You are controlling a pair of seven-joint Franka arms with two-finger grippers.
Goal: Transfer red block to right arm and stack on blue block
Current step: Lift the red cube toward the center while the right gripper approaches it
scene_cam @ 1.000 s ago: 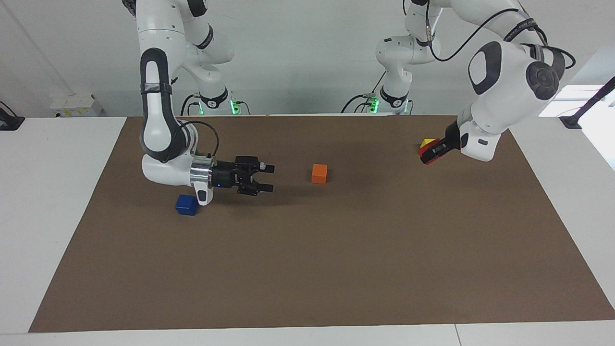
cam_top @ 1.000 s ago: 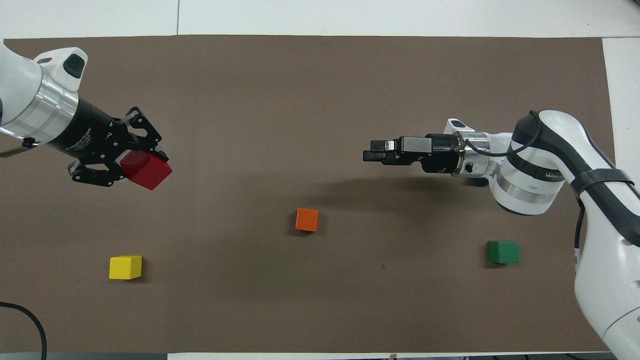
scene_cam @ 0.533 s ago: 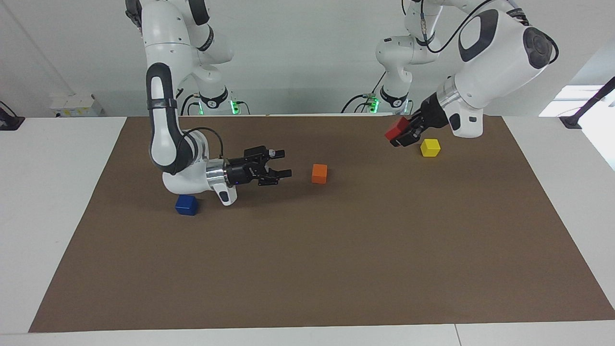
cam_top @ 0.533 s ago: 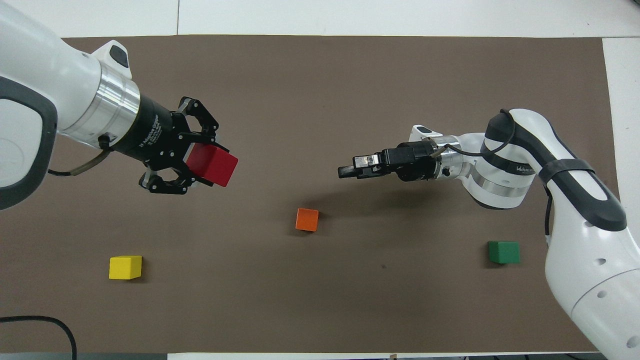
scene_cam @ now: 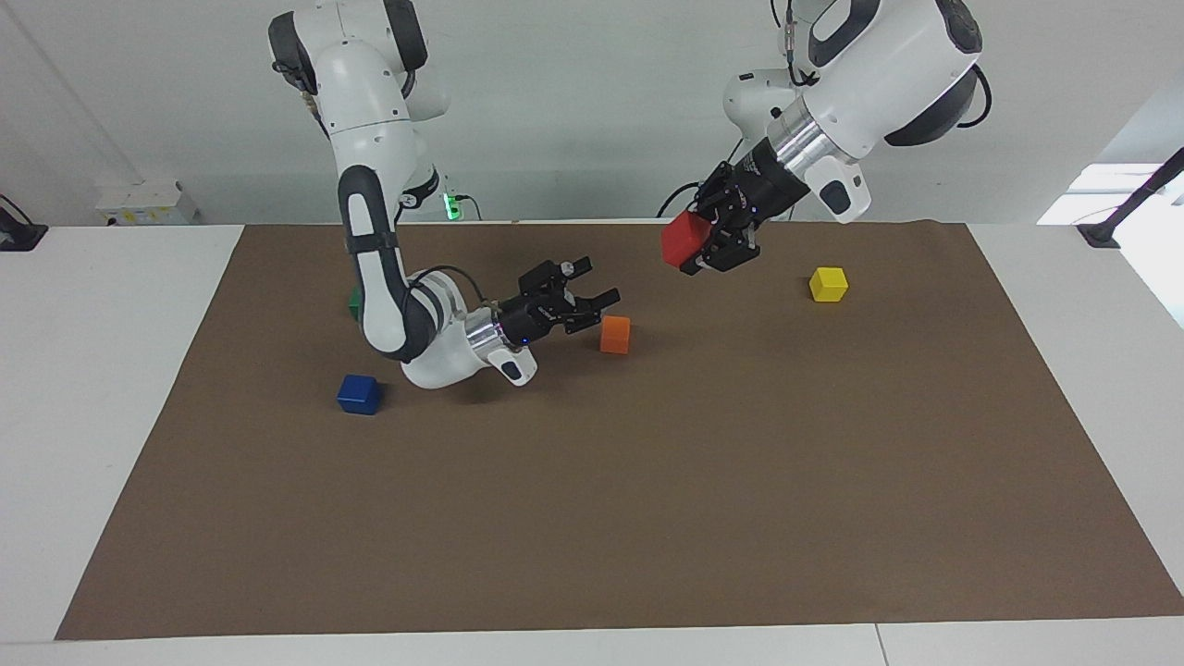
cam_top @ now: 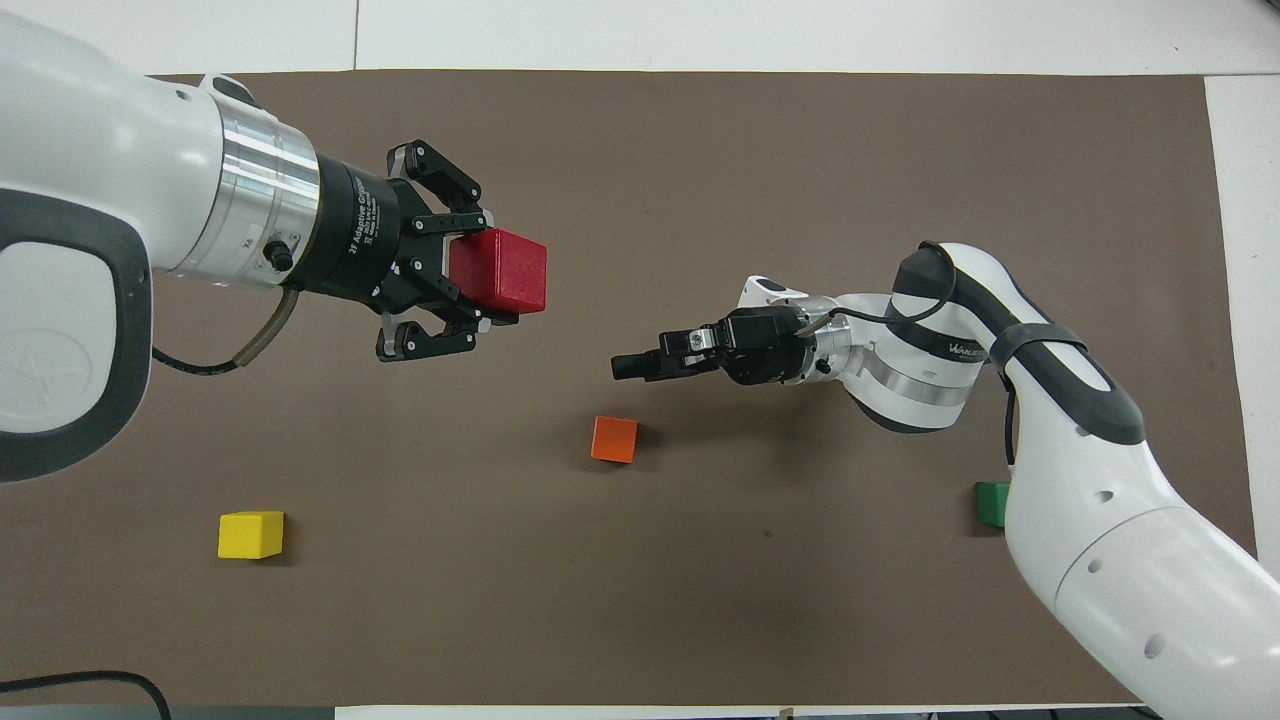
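My left gripper [scene_cam: 710,242] is shut on the red block [scene_cam: 684,238] and holds it high in the air over the mat's middle, on the far side of the orange cube from the robots. In the overhead view the gripper [cam_top: 480,275] and red block [cam_top: 498,271] show large. My right gripper [scene_cam: 594,283] is open and empty, well above the mat beside the orange cube, pointing up toward the red block with a gap between them; it also shows in the overhead view [cam_top: 632,365]. The blue block [scene_cam: 358,394] rests on the mat by the right arm's elbow, hidden in the overhead view.
An orange cube [scene_cam: 614,334] [cam_top: 614,439] lies at the mat's middle, well below the right gripper's tips. A yellow cube [scene_cam: 828,284] [cam_top: 251,534] lies toward the left arm's end. A green cube [cam_top: 990,503] shows partly beside the right arm [scene_cam: 354,302].
My left gripper has lifted the red block and carried it from the yellow cube's area toward the middle. My right gripper has moved toward the middle and tilted upward, still open.
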